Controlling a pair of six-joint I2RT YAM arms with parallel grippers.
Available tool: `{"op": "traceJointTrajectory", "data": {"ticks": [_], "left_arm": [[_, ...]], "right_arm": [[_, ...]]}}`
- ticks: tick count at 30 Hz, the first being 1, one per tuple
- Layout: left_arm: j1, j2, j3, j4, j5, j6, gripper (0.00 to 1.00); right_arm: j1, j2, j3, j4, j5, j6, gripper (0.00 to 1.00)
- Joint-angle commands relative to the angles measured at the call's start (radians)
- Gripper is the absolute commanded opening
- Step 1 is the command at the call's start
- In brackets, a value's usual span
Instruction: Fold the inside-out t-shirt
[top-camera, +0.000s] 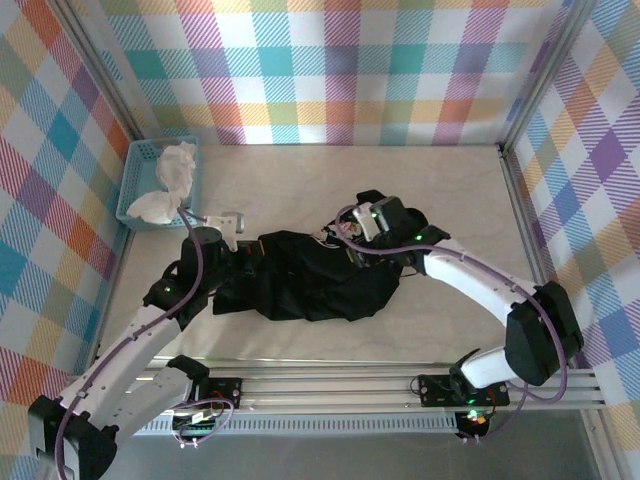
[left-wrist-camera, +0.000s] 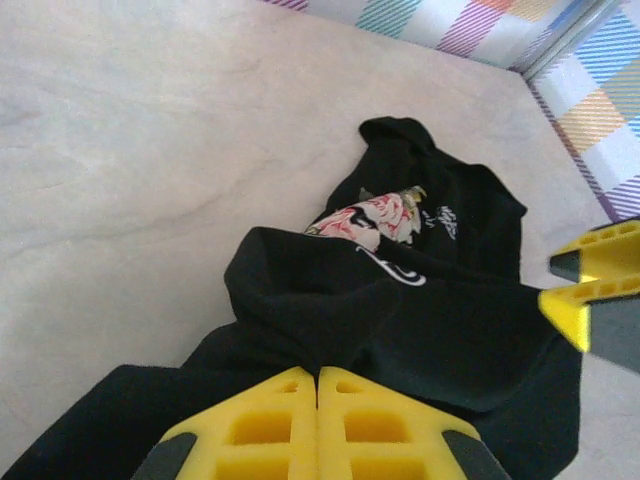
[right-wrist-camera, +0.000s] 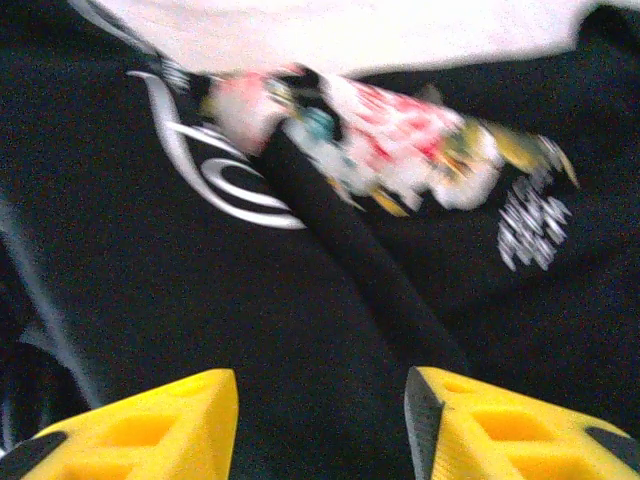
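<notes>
My left gripper (left-wrist-camera: 318, 370) was closed, jaws together on a pinch of the t-shirt (left-wrist-camera: 440, 340) that bunched right at its tips. The right gripper (right-wrist-camera: 320, 390) hung with jaws apart just above the black cloth, the rose print (right-wrist-camera: 400, 135) crumpled just beyond its fingertips. I judged folding barely begun: the shirt lay heaped between both tools, unflattened, no fold made.

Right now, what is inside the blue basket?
A crumpled white cloth lies inside the blue basket, filling most of it. Whatever may sit beneath the cloth is covered and cannot be seen.
</notes>
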Motion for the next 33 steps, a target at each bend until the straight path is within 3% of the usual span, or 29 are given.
{"op": "traceJointTrajectory", "data": {"ticks": [1,3,6,11,13,15,18,23,29,33], "left_arm": [[0.014,-0.043,0.028,0.024,0.037,0.024,0.0],[0.015,-0.054,0.04,0.004,0.036,0.029,0.0],[0.014,-0.071,0.046,-0.008,0.027,0.029,0.0],[0.015,-0.092,0.065,-0.052,-0.022,0.027,0.0],[0.016,-0.104,0.073,-0.09,-0.063,0.027,0.0],[0.017,-0.107,0.074,-0.106,-0.124,0.025,0.0],[0.017,-0.082,0.074,-0.15,-0.289,0.019,0.0],[0.026,0.008,0.066,-0.127,-0.488,0.025,0.0],[0.026,0.131,0.118,-0.083,-0.47,0.032,0.0],[0.025,0.091,0.094,-0.073,-0.396,0.005,0.39]], "right_arm": [[0.084,0.043,0.025,0.15,-0.044,-0.174,0.62],[0.119,0.08,0.039,0.174,-0.091,-0.213,0.7],[0.142,0.152,0.05,0.224,-0.15,-0.224,0.72],[0.143,0.263,0.066,0.239,-0.083,-0.238,0.72],[0.141,0.279,0.065,0.233,-0.04,-0.245,0.61],[0.135,0.266,0.073,0.209,-0.025,-0.236,0.38],[0.106,0.205,0.086,0.182,-0.169,-0.196,0.2],[0.06,0.139,0.171,0.112,-0.515,-0.097,0.06],[0.053,0.153,0.273,0.173,-0.708,0.115,0.01],[0.026,0.206,0.324,0.268,-0.756,0.322,0.01]]}}
